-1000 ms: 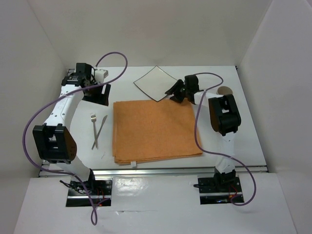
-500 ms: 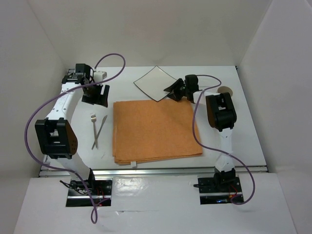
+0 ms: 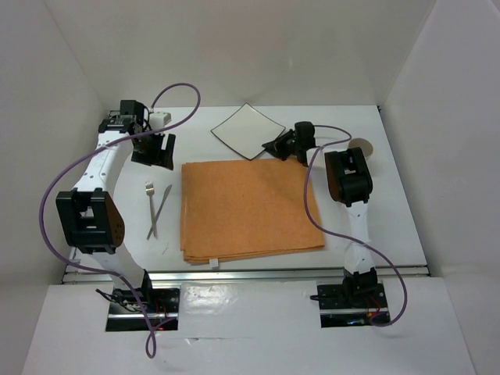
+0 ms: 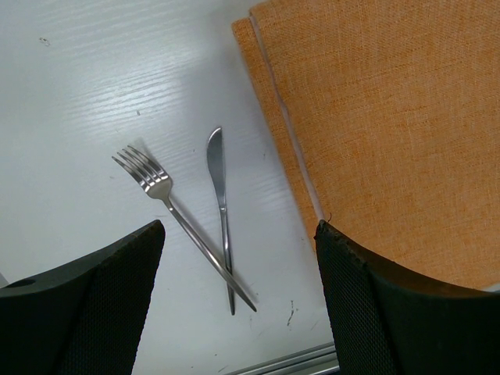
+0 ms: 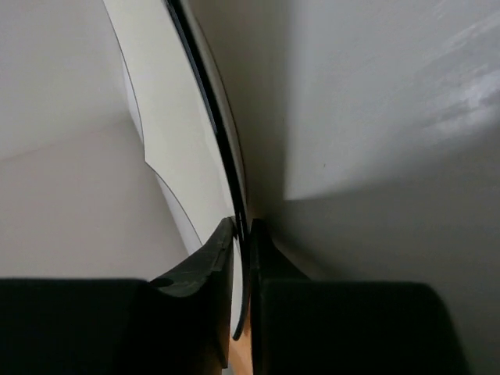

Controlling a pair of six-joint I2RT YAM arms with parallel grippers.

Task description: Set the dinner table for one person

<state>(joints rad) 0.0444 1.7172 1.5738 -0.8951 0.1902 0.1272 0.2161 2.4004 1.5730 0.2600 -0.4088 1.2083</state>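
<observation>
While left hand (image 3: 154,152) hangs spread, right hand (image 3: 276,145) pinches plate (image 3: 246,130), seemingly tilted.

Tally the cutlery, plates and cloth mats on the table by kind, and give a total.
Silver metal fork: 1
Silver metal knife: 1
Square white plate with a dark rim: 1
Orange cloth mat: 1 (its edges show layers; whether it is folded or stacked cannot be told)
Total: 4

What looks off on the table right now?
Fork and knife lie crossed left of the orange mat, not parallel. The square plate is off the mat, beyond its far edge, its rim pinched by the right end effector.
</observation>
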